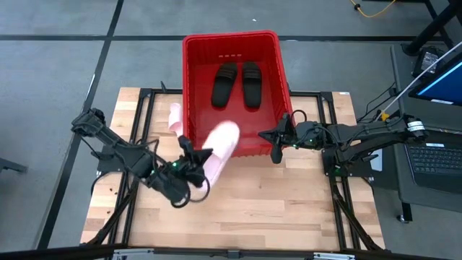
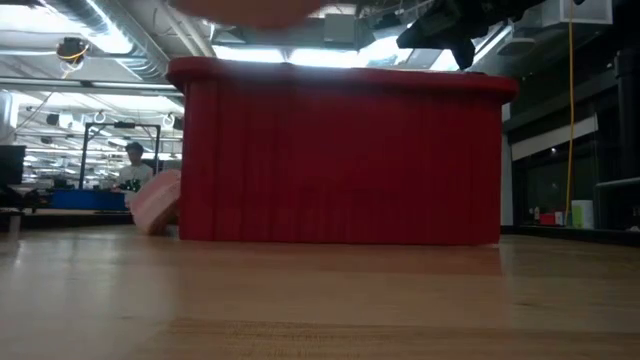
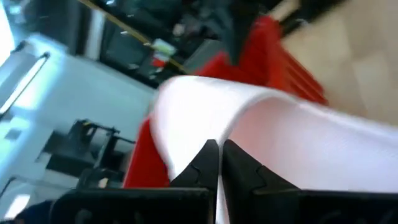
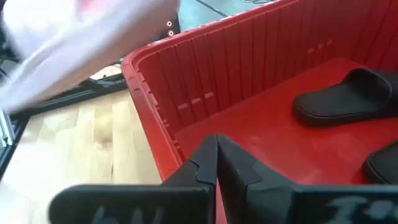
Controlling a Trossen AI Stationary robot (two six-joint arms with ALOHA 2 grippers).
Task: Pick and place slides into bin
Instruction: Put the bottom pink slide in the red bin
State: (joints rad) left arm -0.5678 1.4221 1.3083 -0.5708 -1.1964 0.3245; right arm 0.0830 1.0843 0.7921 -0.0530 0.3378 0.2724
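Observation:
The red bin (image 1: 192,87) stands at the table's far middle with two black slides (image 1: 224,82) (image 1: 251,84) lying flat on its floor; they also show in the right wrist view (image 4: 348,99). My left gripper (image 1: 196,160) is shut on a pale pink slide (image 1: 221,146), raised over the bin's near wall. A second pink slide (image 1: 175,118) leans against the outside of the bin's left wall, and shows in the low view (image 2: 155,200). My right gripper (image 1: 277,148) is shut and empty by the bin's near right corner. My left gripper pinches the pink slide by its side edge between its two fingers, coming from the table's near left side. The slide is lifted clear of the table and slants away from the fingers, its far end (image 1: 228,130) over the bin's near rim.
The bin's near rim (image 4: 146,81) lies just under my right gripper. Bare wooden table (image 1: 274,206) spreads in front of the bin. A laptop (image 1: 440,155) and cables sit beyond the table's right edge. A person (image 2: 130,170) shows far off in the room.

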